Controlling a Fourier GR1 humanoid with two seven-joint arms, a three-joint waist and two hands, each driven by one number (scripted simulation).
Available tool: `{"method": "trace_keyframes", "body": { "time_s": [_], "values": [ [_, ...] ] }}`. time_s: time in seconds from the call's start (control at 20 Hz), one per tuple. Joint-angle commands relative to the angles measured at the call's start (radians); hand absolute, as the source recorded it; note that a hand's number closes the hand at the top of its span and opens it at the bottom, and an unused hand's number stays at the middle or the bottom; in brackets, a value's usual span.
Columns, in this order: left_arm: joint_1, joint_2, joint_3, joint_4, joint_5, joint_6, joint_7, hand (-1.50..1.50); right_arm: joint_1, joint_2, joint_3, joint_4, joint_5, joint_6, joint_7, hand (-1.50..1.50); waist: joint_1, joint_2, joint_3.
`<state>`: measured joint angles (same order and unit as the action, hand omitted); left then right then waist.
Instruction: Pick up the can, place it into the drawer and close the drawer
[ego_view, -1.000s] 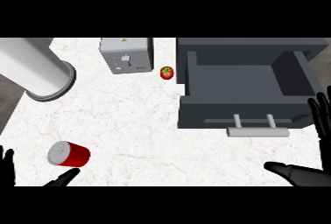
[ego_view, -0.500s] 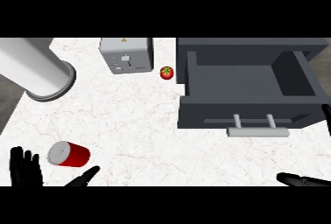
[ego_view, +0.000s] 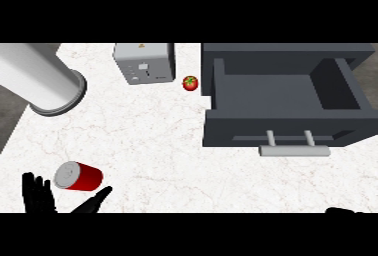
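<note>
A red can with a silver top stands upright on the white marble counter at the lower left. My left hand is open right beside it, its fingers up on the can's left and its thumb just below the can, nothing held. The dark grey drawer stands pulled out at the right, with a pale bar handle on its front. Of my right hand only a black tip shows at the lower right edge.
A silver toaster stands at the back, with a small tomato beside it near the drawer's left wall. A large white cylinder lies across the upper left. The counter's left edge runs some way from the can.
My left hand has come up from the lower left edge to the can's side. My right hand has pulled down and away from the drawer's right, nearly out of view.
</note>
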<state>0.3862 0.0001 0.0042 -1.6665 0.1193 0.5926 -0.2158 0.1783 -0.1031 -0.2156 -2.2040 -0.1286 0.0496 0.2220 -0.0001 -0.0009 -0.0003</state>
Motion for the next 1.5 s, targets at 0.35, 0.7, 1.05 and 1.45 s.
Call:
{"method": "trace_keyframes", "body": {
  "time_s": [0.35, 0.7, 1.05, 1.45],
  "values": [
    [-0.068, 0.0, 0.103, 0.292, 0.13, -0.1, -0.222, -1.5, -0.039, -0.004, -0.038, 0.035, 0.002, 0.031, -0.003, -1.5, 0.002, 0.0, 0.0],
    [-0.267, 0.014, 0.221, 0.557, 0.194, -0.14, -0.265, -1.5, 0.006, 0.037, -0.001, -0.078, 0.051, 0.013, 0.062, -1.5, -0.003, 0.001, 0.0],
    [-0.316, 0.039, 0.245, 0.657, 0.196, -0.193, -0.341, -1.5, -0.059, 0.009, -0.068, 0.036, 0.012, 0.051, 0.018, -1.5, -0.001, 0.001, 0.0],
    [-0.422, 0.126, 0.25, 0.755, 0.206, -0.301, -0.327, -1.5, -0.063, 0.019, -0.031, -0.053, 0.044, 0.03, 0.111, -1.5, -0.003, 0.001, 0.0]
  ]
}}
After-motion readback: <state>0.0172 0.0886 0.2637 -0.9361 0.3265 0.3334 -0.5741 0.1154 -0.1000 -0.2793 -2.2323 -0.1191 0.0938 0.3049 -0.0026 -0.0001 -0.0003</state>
